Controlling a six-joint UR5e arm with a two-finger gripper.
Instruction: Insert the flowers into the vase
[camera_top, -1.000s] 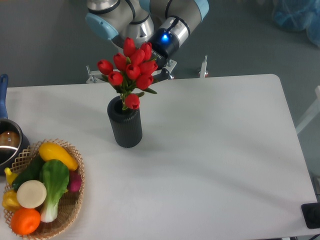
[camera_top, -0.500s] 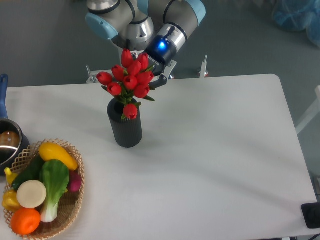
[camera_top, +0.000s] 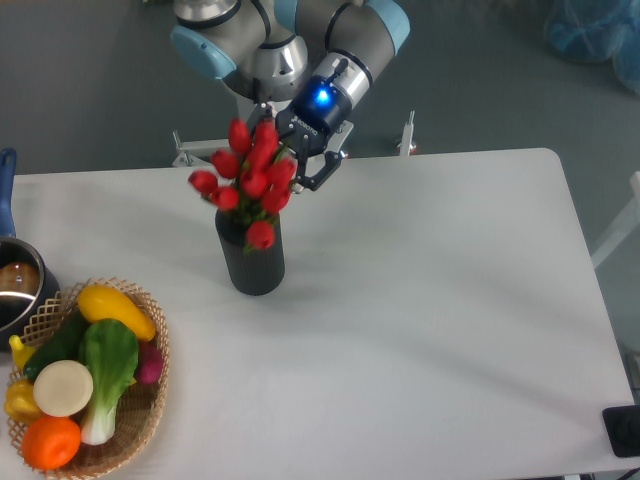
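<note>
Flowers (camera_top: 247, 184), blurred, sit in the mouth of the vase (camera_top: 252, 262), heads above the rim, lowest bloom hanging over the front. Pincer (camera_top: 308, 165) just right of the bunch, fingers spread, seemingly gripping nothing. Vase upright on the white counter (camera_top: 420, 300); wicker basket (camera_top: 140, 425) of vegetables at the front left corner, dark pot (camera_top: 15, 285) at the left edge.
</note>
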